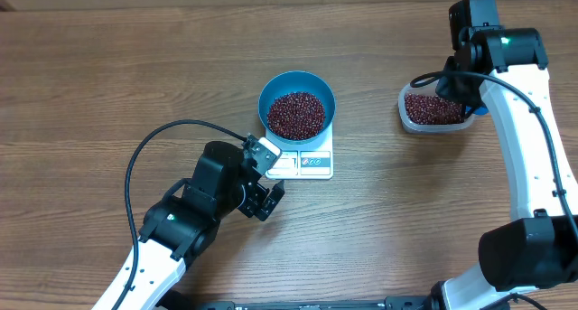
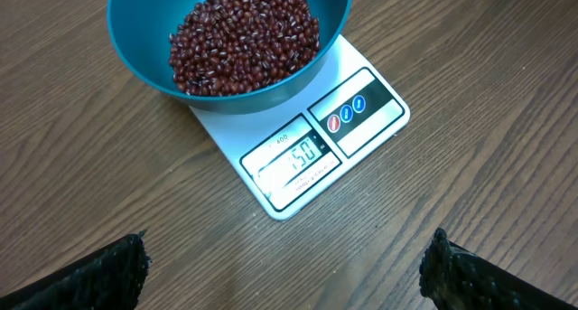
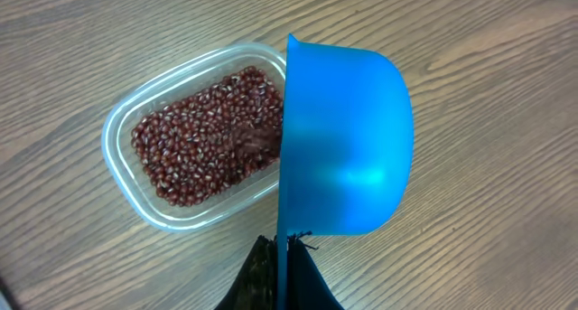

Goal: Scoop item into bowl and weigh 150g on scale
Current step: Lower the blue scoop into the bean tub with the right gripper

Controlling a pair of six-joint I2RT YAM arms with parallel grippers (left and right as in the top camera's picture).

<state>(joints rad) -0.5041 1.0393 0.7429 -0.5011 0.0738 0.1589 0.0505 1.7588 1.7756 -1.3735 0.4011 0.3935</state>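
Observation:
The blue bowl [image 1: 297, 108] [image 2: 230, 43] full of dark red-brown beans [image 1: 296, 114] [image 2: 242, 37] stands on the white scale [image 1: 307, 161] [image 2: 316, 147], whose display is lit. My left gripper [image 1: 262, 179] [image 2: 287, 269] hangs open just in front of the scale, nothing between its fingers. My right gripper [image 1: 470, 93] [image 3: 284, 269] is shut on the handle of a blue scoop [image 3: 343, 138], tipped on its side over the edge of a clear tub [image 1: 433, 109] [image 3: 194, 138] of beans.
The clear tub sits at the right of the wooden table [image 1: 108, 84]. The left arm's black cable [image 1: 153, 143] loops over the table to the left of the scale.

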